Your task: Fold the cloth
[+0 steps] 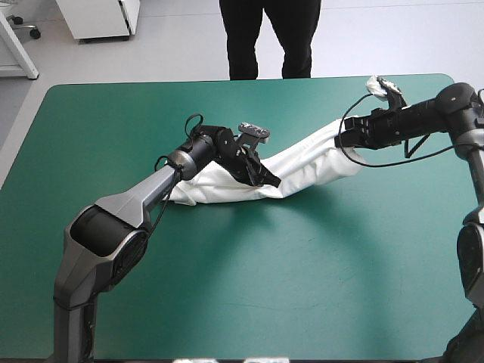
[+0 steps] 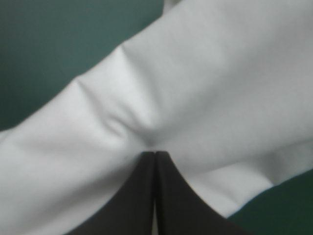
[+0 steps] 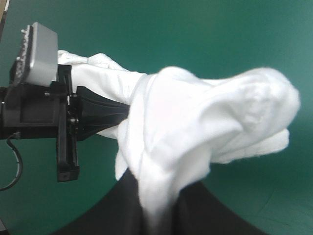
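Left jaws black, pressed together in pointed arch, tips nipping white T-shirt [image 2: 205, 83]. Cloth puckers at tips, creases fanning away from pinch. T-shirt fills most of view as broad band. Teal-green counter cover [image 2: 54, 44] shows past cloth on both sides.

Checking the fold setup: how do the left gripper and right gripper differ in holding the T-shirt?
The left gripper pinches the T-shirt near its middle; the right gripper holds its far end. The T-shirt covers the right gripper; the left gripper shows bare. Both are shut on the T-shirt.
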### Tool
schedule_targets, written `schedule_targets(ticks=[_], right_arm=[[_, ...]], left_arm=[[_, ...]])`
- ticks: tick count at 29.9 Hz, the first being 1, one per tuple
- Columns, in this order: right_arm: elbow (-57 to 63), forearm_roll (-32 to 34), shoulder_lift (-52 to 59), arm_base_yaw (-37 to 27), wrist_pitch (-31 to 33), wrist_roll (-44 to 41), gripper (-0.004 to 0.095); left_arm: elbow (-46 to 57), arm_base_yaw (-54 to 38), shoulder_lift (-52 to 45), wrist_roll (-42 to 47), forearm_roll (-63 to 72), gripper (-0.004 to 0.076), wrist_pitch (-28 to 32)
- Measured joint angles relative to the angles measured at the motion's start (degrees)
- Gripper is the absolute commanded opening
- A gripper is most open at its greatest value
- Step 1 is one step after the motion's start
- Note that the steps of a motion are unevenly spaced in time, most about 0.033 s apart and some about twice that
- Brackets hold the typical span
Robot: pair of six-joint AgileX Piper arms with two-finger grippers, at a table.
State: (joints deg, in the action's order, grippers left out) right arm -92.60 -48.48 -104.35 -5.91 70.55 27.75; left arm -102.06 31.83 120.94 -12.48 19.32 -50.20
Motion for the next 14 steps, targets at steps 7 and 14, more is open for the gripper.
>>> schedule_targets(ticks=[7,14], right_arm=[[-0.07,-0.74,0.00,0.00,-0.18,0.00,-0.0017],[-0.81,-4.41,0.00,3.26,-0.43,-0.68,-0.0016]], left_arm=[[-8.20,0.00,-5.86,2.75,-8.61,-0.0009,-4.78],[-9.66,0.00,-17.72,7.69,-19.32,-0.0009,-14.14]])
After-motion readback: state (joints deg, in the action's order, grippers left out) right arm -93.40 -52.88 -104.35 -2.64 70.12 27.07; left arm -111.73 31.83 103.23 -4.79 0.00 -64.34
